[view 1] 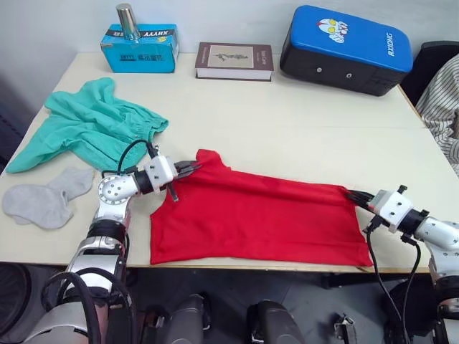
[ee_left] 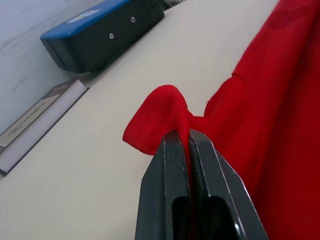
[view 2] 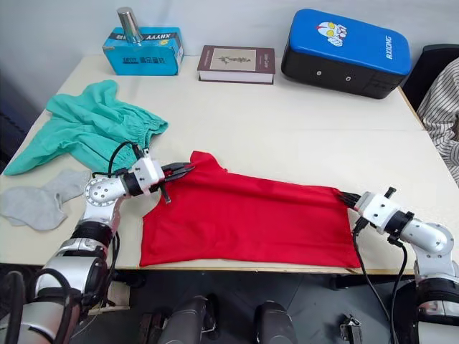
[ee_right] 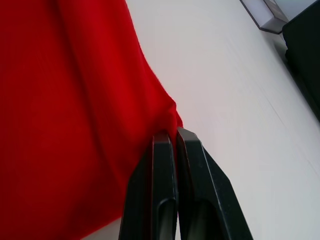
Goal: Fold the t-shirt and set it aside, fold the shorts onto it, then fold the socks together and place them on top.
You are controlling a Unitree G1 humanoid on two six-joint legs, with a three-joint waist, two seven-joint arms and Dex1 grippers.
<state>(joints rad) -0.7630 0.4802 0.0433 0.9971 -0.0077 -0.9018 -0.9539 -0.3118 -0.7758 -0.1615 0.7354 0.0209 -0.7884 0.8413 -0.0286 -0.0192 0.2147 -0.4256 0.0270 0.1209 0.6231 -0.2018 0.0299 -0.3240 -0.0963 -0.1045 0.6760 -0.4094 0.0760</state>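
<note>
From the head cameras, the t-shirt (view 1: 251,218) is lying spread across the near middle of the table (view 1: 287,129), its near hem running right along the table's near edge. The left gripper (view 1: 190,169) is pinching the shirt's far-left corner, fingers clenched on a bunched bit of red cloth. The right gripper (view 1: 356,196) is gripping the shirt's far-right corner, well back from the table's near edge. The shorts (view 1: 90,125) are sitting crumpled at the far left, and the socks (view 1: 46,199) are lying just near of them by the left edge, one sock partly overlapping the other. A wide bare stretch of table is lying open between the shirt and the far row of things: a teal box (view 1: 140,49) with a metal cylinder (view 1: 128,21) on it, a book (view 1: 234,61) and a blue-and-black case (view 1: 346,50). A striped sleeve (view 1: 441,107) is showing cut off at the right edge.

In the left wrist view, the two black fingers (ee_left: 170,190) are closing tightly on a puckered fold of red fabric, with bare table around it; the case and book are cut off at the frame's border.

In the right wrist view, the fingers (ee_right: 192,195) are pressing shut on the shirt's corner, the cloth between them barely showing, with open table alongside.
</note>
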